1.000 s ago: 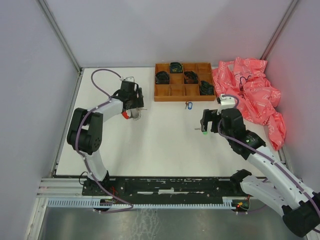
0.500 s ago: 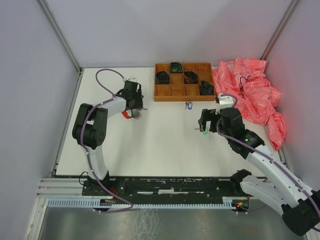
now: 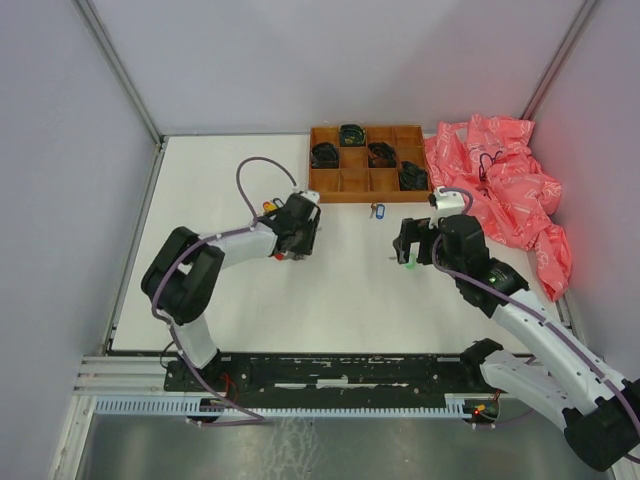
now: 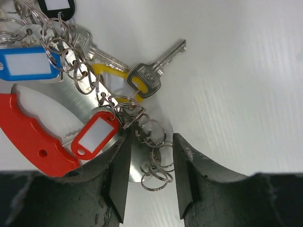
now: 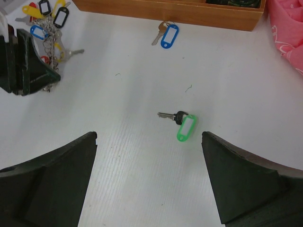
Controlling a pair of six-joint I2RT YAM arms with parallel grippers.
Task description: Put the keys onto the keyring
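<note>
Left claw low over the surface, at the edge of the keyring bunch. Jaws partly open, one either side of a short chain of small rings trailing from the bunch; the chain reaches the right finger, and the bunch has moved along with the claw, held or dragged. The left finger touches or nearly touches the red tag; cannot tell which.

The bunch lies flat: blue tag, black tag, yellow tag, curved red strap, and one silvery key pointing away from the claw.

Right claw spread wide, holding nothing, hovering above a loose key with a green tag on the surface between its fingers.

A second loose key with a blue tag lies just beside the front wall of the wooden tray. A crumpled pink bag sits to the right of the tray.
</note>
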